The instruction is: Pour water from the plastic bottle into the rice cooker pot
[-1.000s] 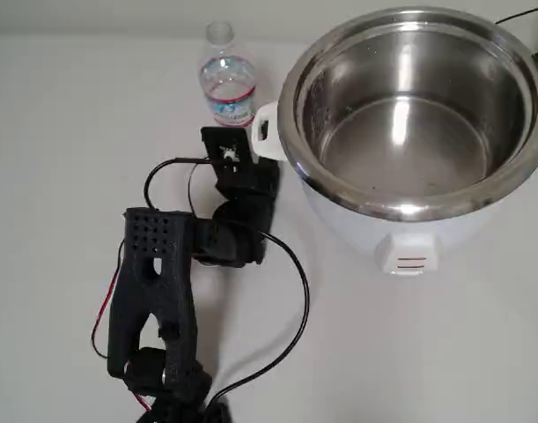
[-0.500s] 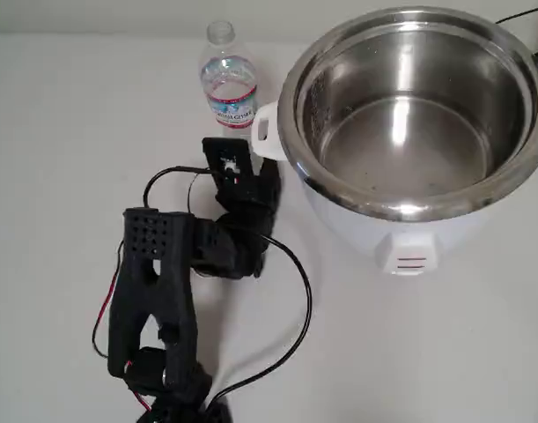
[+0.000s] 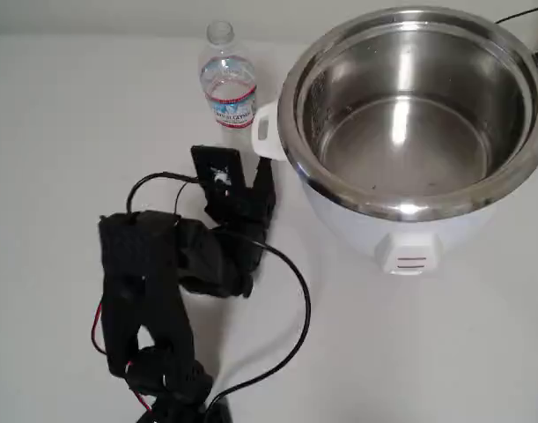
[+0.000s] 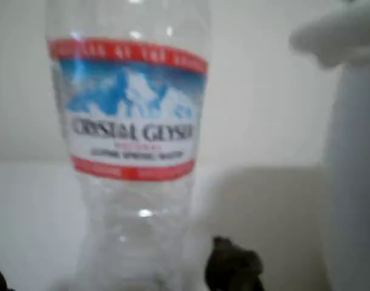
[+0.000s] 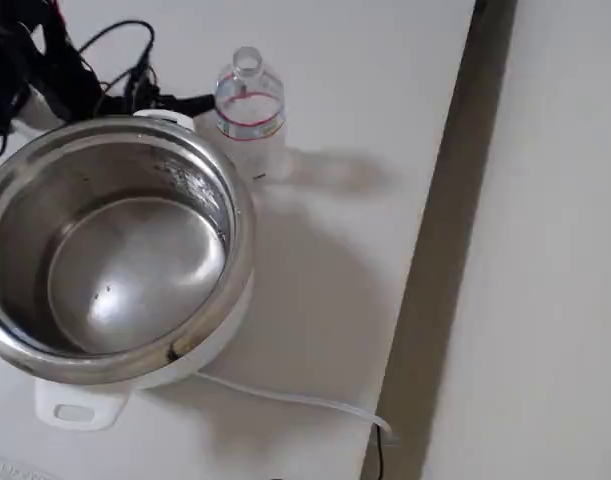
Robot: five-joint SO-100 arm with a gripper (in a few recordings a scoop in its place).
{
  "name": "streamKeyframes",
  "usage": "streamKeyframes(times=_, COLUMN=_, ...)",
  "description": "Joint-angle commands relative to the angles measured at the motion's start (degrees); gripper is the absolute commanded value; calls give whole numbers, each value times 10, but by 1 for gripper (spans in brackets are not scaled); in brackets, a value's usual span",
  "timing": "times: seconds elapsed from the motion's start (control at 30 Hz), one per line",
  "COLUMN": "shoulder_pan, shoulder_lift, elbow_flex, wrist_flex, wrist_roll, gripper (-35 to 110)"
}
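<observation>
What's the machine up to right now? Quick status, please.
Black tool just short of small clear plastic bottle, gripper open. Bottle upright, capless, untouched. Big shiny steel pot in white cooker waits beside it; cooker's white handle sits close to the approach.

Here's a plain white table (image 3: 445, 352), bare and evenly lit, more test bench than lived-in kitchen. A black printed robot arm (image 3: 150, 291) sits on it with loose black and red wires (image 3: 291, 326) trailing off. The kitchen touch comes from a white rice cooker with its shiny steel pot (image 3: 409, 106) and a small water bottle (image 3: 228, 84). In the fixed view a white cord (image 5: 285, 398) runs toward the table's dark edge (image 5: 440, 240); looks like a lab or hobby robotics setup
</observation>
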Motion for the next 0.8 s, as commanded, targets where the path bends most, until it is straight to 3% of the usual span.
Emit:
streamKeyframes(times=0.0, shoulder_pan=14, shoulder_lift=98, elbow_flex=59, wrist_flex=-23, wrist_roll=10, gripper=42)
streamKeyframes(times=0.23, shoulder_pan=29, shoulder_lift=233, elbow_flex=110, wrist_flex=57, wrist_roll=11, gripper=42)
streamKeyframes(times=0.47, shoulder_pan=35, shoulder_lift=419, elbow_flex=119, wrist_flex=270, wrist_roll=18, gripper=42)
streamKeyframes(times=0.77, shoulder_pan=47, shoulder_lift=543, elbow_flex=124, wrist_flex=448, wrist_roll=45, gripper=41)
